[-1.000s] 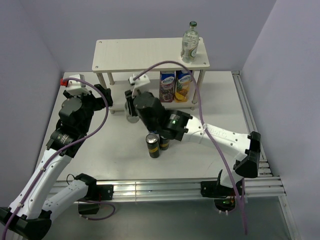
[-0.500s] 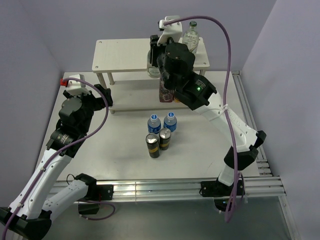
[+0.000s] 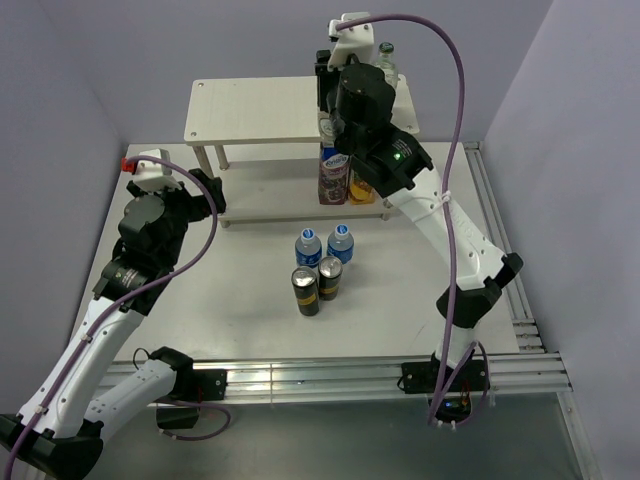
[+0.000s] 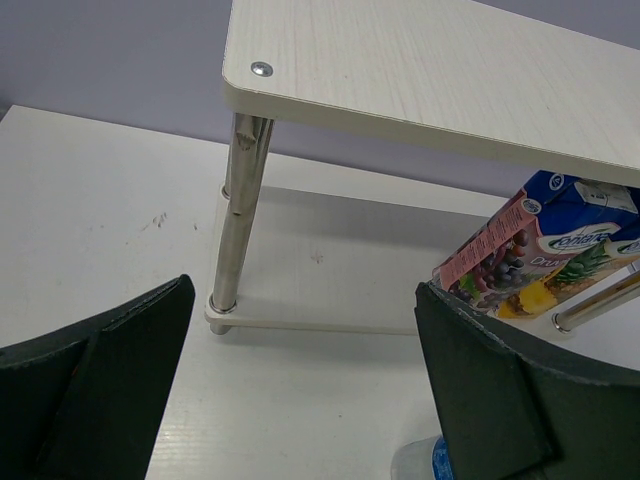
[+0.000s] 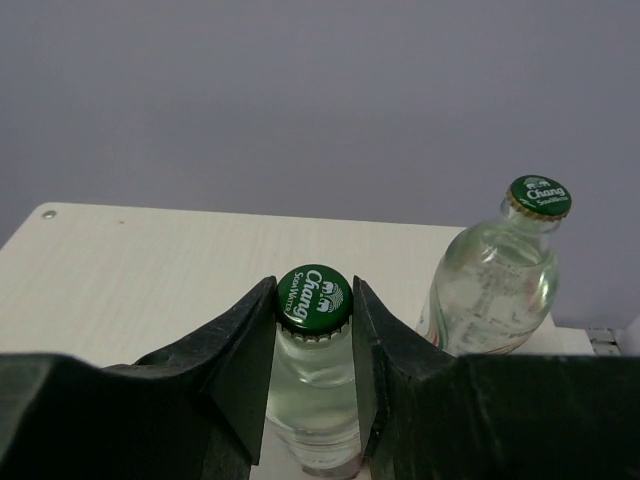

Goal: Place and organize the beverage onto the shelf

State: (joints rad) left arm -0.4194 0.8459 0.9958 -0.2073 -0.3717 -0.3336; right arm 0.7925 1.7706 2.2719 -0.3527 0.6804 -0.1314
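One clear glass bottle with a green crown cap (image 5: 312, 390) is the thing that matters here. It hangs upright, long axis vertical, over the top board of the low two-tier pale wood-look shelf (image 5: 150, 270). The right gripper (image 5: 313, 300) holds it from the side, its dark fingers (image 5: 250, 350) pressed against the neck on both sides just under the cap. The base is out of the wrist view, so whether it rests on the board or is just above it cannot be told.

To its right in that view and a little further back stands the second green-capped glass bottle (image 5: 495, 280), near but apart, with bare board between them. Setting down should therefore call for a straight drop, and any sideways drift toward that neighbour risks a knock.

Lower down, two fruit-juice cartons (image 3: 334, 172) sit on the bottom tier. On the white table in front stand two blue-labelled plastic water bottles (image 3: 308, 245) and two dark slim cans (image 3: 304, 290). The left gripper (image 4: 300, 380) is nearer those; it is spread wide, holds nothing, and faces the shelf's left leg.
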